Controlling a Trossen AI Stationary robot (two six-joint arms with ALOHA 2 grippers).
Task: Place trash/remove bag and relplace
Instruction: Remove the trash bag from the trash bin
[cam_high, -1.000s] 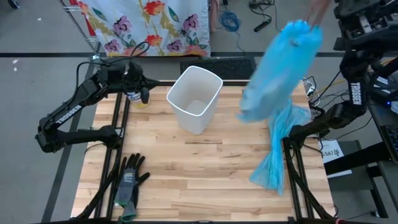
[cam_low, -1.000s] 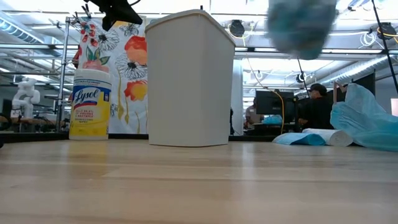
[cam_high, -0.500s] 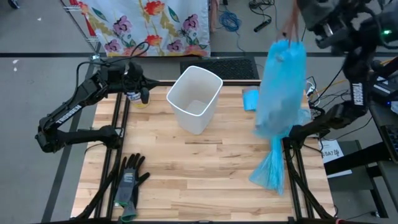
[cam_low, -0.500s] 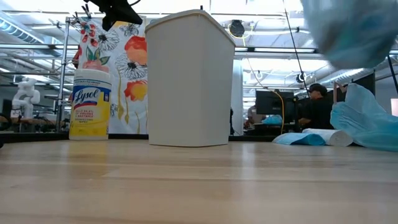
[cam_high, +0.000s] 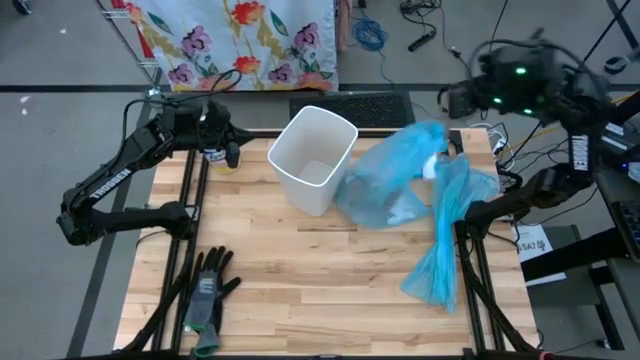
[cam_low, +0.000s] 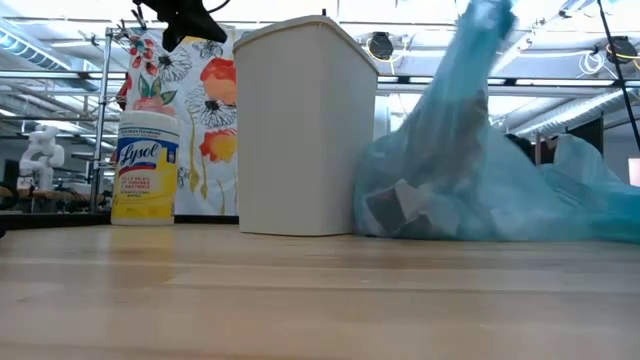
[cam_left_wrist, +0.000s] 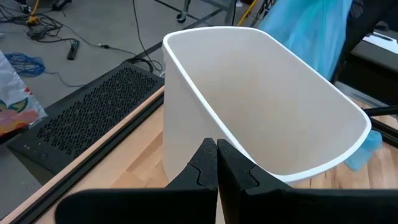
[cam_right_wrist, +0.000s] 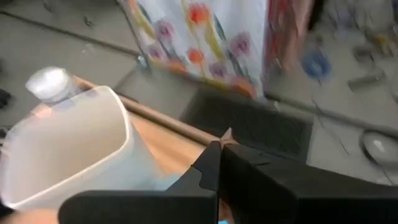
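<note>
You can make out the trash (cam_low: 400, 205) as pale crumpled scraps showing through the thin film of a blue bag (cam_high: 390, 185) — whitish wads bunched low in its belly, where the bag rests on the wooden table (cam_high: 320, 290). The bag is translucent, slack and wrinkled, and in the low view it narrows upward to a drawn-out neck. It lies just beside the white bin (cam_high: 312, 160), seemingly touching its wall, and below and to the bin's side of your right gripper (cam_high: 470, 92), which is raised above the table's far right corner. In the right wrist view that gripper's fingers (cam_right_wrist: 214, 165) are pressed together with the bag's pinkish drawstring pinched between them.

The bin stands upright with no liner in it. Your left gripper (cam_left_wrist: 216, 163) hovers just outside the bin's rim with its fingers closed on nothing. Another blue bag (cam_high: 440, 255) lies bunched along the table's right edge, a yellow wipes canister (cam_low: 144, 168) stands to the left of the bin, and a pair of gloves (cam_high: 207, 290) lies at the near left.
</note>
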